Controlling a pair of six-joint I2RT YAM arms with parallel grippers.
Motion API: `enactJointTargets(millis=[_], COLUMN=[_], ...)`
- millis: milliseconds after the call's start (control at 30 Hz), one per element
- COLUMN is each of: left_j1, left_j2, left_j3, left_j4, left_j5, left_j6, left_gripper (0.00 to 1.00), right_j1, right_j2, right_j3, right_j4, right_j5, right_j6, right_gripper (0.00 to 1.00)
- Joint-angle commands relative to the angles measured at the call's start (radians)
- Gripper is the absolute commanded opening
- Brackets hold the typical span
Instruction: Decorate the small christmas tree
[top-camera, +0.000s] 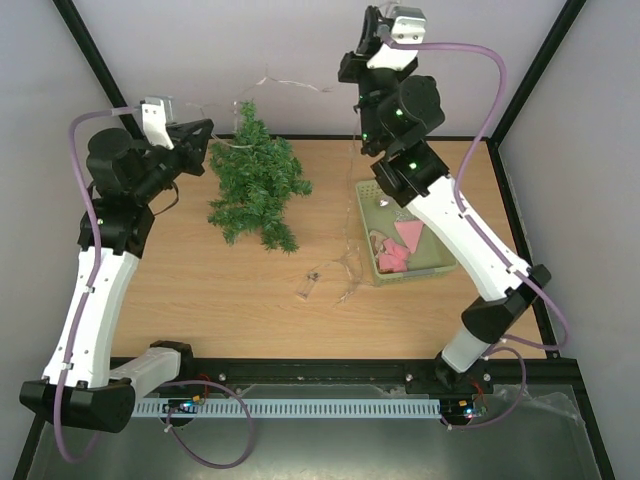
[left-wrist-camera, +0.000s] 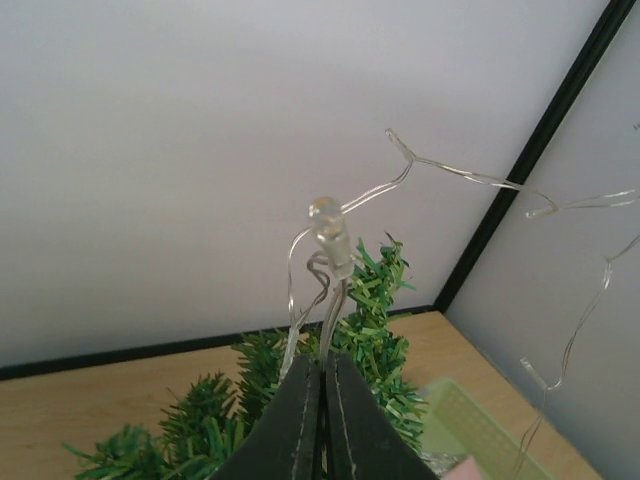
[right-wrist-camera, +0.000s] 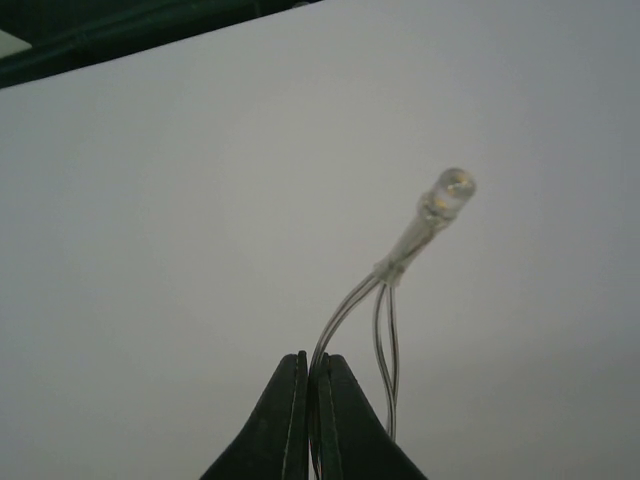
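Observation:
The small christmas tree (top-camera: 256, 183) stands upright at the back of the wooden table (top-camera: 200, 290), its dark green branches spread out. A thin clear light string (top-camera: 290, 84) hangs in the air between my two grippers and trails down to the table. My left gripper (top-camera: 203, 135) hovers left of the treetop, shut on the wire just below a clear bulb (left-wrist-camera: 330, 232); the tree (left-wrist-camera: 375, 325) shows behind its tips (left-wrist-camera: 323, 358). My right gripper (top-camera: 350, 70) is raised high at the back. It (right-wrist-camera: 308, 358) is shut on the wire below another bulb (right-wrist-camera: 450, 193).
A pale green basket (top-camera: 436, 268) with pink pieces and a shiny ornament stands right of the tree, under the right arm. A small clear battery case (top-camera: 307, 286) on the string lies mid-table. Black frame posts stand at the back corners.

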Motion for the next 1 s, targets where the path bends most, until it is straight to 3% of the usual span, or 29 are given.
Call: enactJointTargets(millis=[0, 367, 500, 733, 833, 967], left_j1=[0.004, 0.004, 0.004, 0.004, 0.004, 0.004], left_j2=[0.019, 0.058, 0.045, 0.065, 0.111, 0.174], left_j3=[0.023, -0.007, -0.019, 0.021, 0.084, 0.181], left_j4=[-0.044, 0.021, 0.021, -0.039, -0.109, -0.151], left_j5=[0.068, 0.168, 0.119, -0.006, -0.090, -0.096], left_j6=[-0.096, -0.252, -0.248, -0.186, -0.181, -0.189], left_gripper=[0.02, 0.02, 0.02, 0.02, 0.02, 0.02], right_j1=[-0.006, -0.006, -0.006, -0.006, -0.007, -0.009], right_j2=[-0.125, -0.315, -0.363, -0.368, -0.338, -0.275], right_j3=[-0.115, -0.322, -0.365, -0.388, -0.363, -0.273], right_j4=[-0.075, -0.210, -0.239, -0.140, -0.121, -0.137], right_j5=[0.027, 0.044, 0.068, 0.120, 0.092, 0.162], right_j6=[-0.019, -0.025, -0.024, -0.089, -0.122, -0.153], right_gripper=[0.02, 0.02, 0.02, 0.02, 0.02, 0.02])
